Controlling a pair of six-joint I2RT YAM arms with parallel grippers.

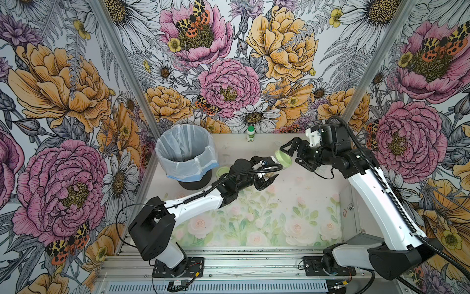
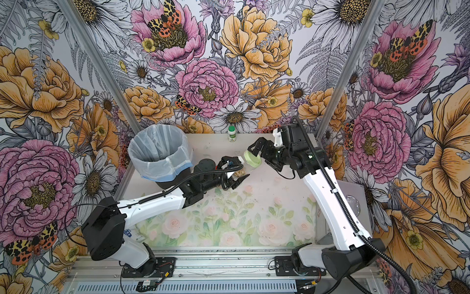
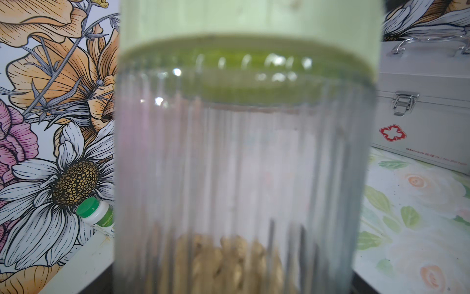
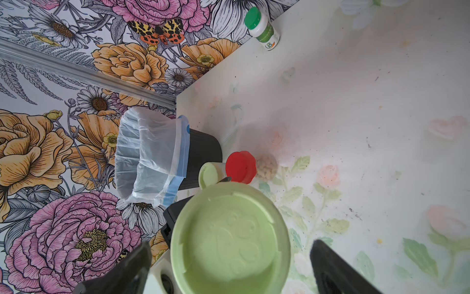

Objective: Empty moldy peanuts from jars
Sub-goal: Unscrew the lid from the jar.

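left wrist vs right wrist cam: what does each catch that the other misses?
Left wrist only: the held jar side-on with its ribbed clear wall, the peanuts heaped at the end away from its lid, and a silver case with a red cross.
Right wrist only: the lined bin, a red-lidded jar and a second green-lidded jar beside it, and the right gripper open, one finger on either side of the lid and clear of it.
Both: the held jar's pale green lid, the white bottle with a green cap, and the floral table.

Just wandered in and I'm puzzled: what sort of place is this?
Probably a robot test booth, not a home: two arms bolted to a metal rail, floral wallpaper panels, a lined bin.
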